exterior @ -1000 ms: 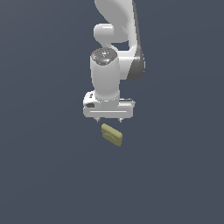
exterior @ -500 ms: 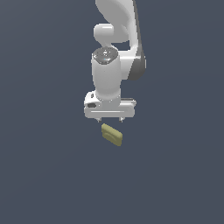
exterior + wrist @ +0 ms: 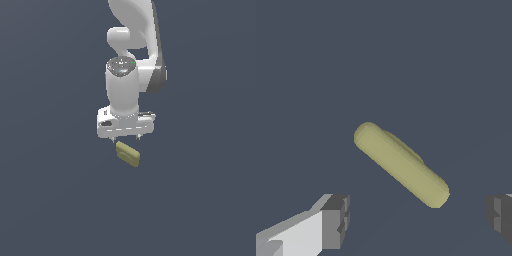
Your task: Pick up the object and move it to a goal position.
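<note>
I'm hanging over a flat dark grey-blue surface (image 3: 50,200), wrist pointing straight down, and my gripper (image 3: 126,138) sits just above the object (image 3: 128,153). In the exterior view the olive-yellow block lies on the surface right under my white hand, slightly toward the exterior view's right, its long side running at a slant. Only the short tips of my fingers peek out below the white body there, and they are clear of the block, not touching it.

The wrist view gives me the better look. The object (image 3: 401,164) is a plain matte piece with rounded ends, lying diagonally across the surface. My fingers are spread wide: one grey pad (image 3: 335,221) on its white finger at one edge of the picture, the other pad (image 3: 500,216) at the opposite edge, a broad gap between them. The block is narrower than that gap. It lies ahead of the line between the two pads rather than between them, and neither pad touches it. I'm holding nothing.

As for containers, I see no bin, tray or box in either view; the block rests directly on the bare surface. No goal marker shows up that I can make out.
</note>
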You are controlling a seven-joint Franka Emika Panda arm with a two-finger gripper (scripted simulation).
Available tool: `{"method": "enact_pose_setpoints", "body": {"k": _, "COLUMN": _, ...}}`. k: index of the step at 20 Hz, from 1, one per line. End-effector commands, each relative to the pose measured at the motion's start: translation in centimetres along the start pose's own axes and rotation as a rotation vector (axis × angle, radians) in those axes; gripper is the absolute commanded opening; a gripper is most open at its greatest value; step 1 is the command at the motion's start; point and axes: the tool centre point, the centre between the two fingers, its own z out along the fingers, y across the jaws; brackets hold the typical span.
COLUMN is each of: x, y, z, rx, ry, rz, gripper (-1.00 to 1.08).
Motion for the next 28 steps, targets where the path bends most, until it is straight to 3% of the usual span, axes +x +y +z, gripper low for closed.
{"method": "enact_pose_setpoints", "body": {"k": 1, "x": 0.1, "y": 0.0, "z": 0.2, "rx": -0.002, "ry": -0.004, "rz": -0.052, "gripper": 1.0}}
{"method": "enact_pose_setpoints", "body": {"k": 28, "x": 1.1, "y": -0.2, "z": 2.9, "rx": -0.002, "ry": -0.054, "rz": -0.776, "gripper": 1.0}}
